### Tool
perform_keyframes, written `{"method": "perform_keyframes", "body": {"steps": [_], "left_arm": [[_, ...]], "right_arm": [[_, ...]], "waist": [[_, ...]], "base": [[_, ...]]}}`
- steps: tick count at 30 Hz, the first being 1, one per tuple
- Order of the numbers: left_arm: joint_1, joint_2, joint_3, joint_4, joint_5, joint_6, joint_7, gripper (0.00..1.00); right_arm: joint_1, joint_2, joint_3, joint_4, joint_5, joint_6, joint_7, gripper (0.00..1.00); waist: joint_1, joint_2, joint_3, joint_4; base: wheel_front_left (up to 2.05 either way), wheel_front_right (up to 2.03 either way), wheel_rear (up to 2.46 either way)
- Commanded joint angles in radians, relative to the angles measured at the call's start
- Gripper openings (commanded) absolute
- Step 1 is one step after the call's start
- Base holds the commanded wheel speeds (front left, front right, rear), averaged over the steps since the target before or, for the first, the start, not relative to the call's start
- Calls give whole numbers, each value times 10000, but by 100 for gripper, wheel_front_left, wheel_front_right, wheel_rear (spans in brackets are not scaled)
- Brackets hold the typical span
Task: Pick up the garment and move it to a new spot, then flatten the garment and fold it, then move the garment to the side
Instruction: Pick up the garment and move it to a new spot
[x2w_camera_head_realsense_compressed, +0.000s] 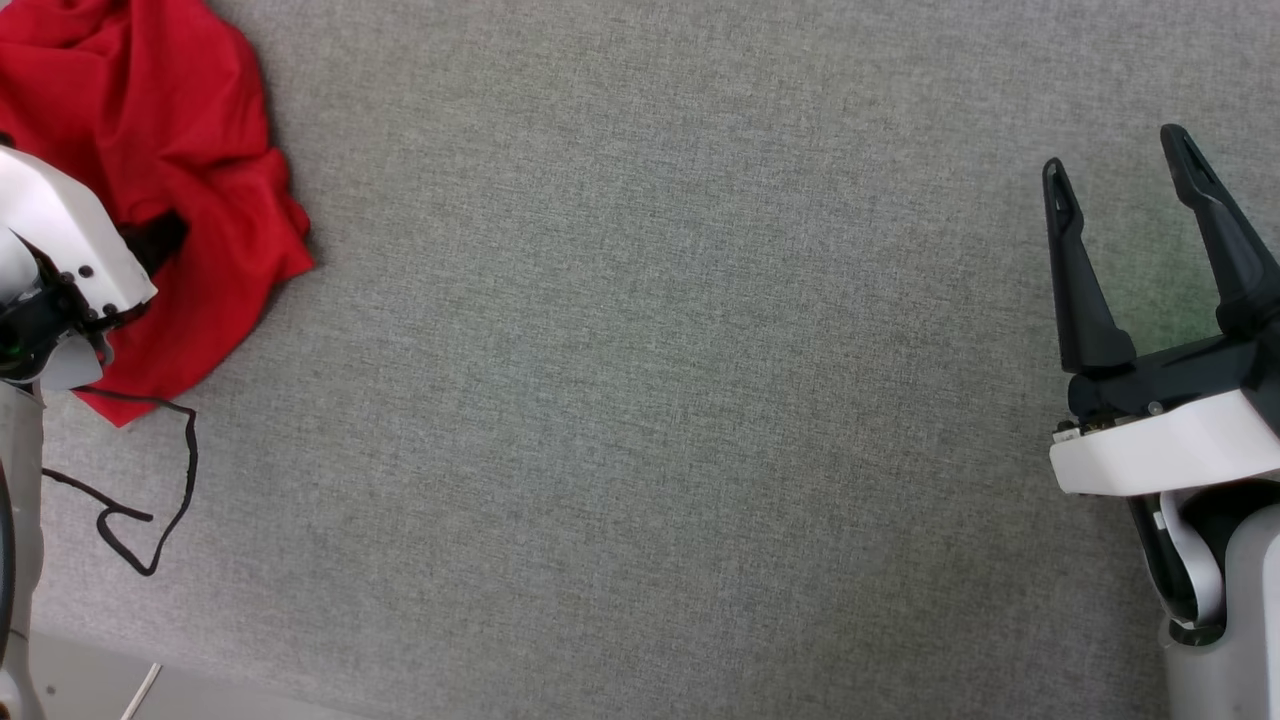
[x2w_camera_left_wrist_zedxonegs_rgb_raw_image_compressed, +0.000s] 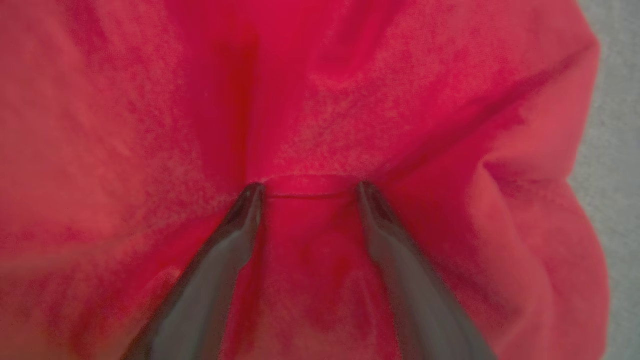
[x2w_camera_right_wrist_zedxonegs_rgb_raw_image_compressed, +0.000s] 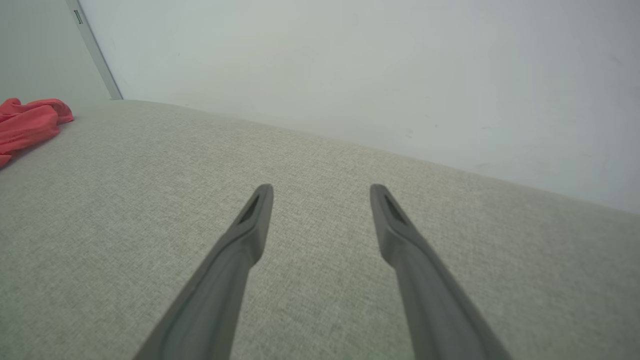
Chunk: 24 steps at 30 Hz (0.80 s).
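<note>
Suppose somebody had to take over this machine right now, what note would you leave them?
Left gripper: open, fingertips pressed into the garment, a fold between them, not gripped yet.
Right gripper: open, holding nothing, above the grey surface.
Garment: crumpled heap at the surface's far left.
Done: nothing yet. To do: grip, move, flatten, fold, set aside.
</note>
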Motion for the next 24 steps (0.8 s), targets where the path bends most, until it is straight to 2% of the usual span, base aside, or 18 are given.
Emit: {"method": "perform_keyframes", "body": {"steps": [1,4,8,12,17,20,21,24], "left_arm": [[924,-694,-320,840,-41,103,624,0],[837,-769,-268,925,-116,107,442,0],[582,-439,-213,827,89,177,-391,0],[235,-47,-147,422,445,265,-1659,0],[79,135,-187,15,936,420,-3286,0],[42,281,-221,-207,1298,643,-4261,0],[-6,352,-240,-468,1597,846,-5177,0],[46,431,-270,-659,1830,1096,-5773,0]], "right_arm": [[-136,-21,3,-72,-55,-7,-66,100],[-144,-38,15,-96,-68,-7,-75,100],[16,33,-25,8,-31,-7,-128,100],[190,147,-96,139,27,-7,-226,100],[441,369,-174,335,121,-7,-394,100],[590,512,-254,493,185,-7,-514,100],[776,644,-392,606,259,-7,-633,100],[973,758,-508,736,345,-7,-757,100]], "waist": [[1,0,10,9],[1,0,-29,41],[1,0,-410,136],[1,0,-906,215],[1,0,-1704,266],[1,0,-2211,227],[1,0,-2681,143],[1,0,-3145,-5]], "base": [[0,0,0],[0,0,0],[0,0,0],[0,0,0],[0,0,0],[0,0,0],[0,0,0],[0,0,0]]}}
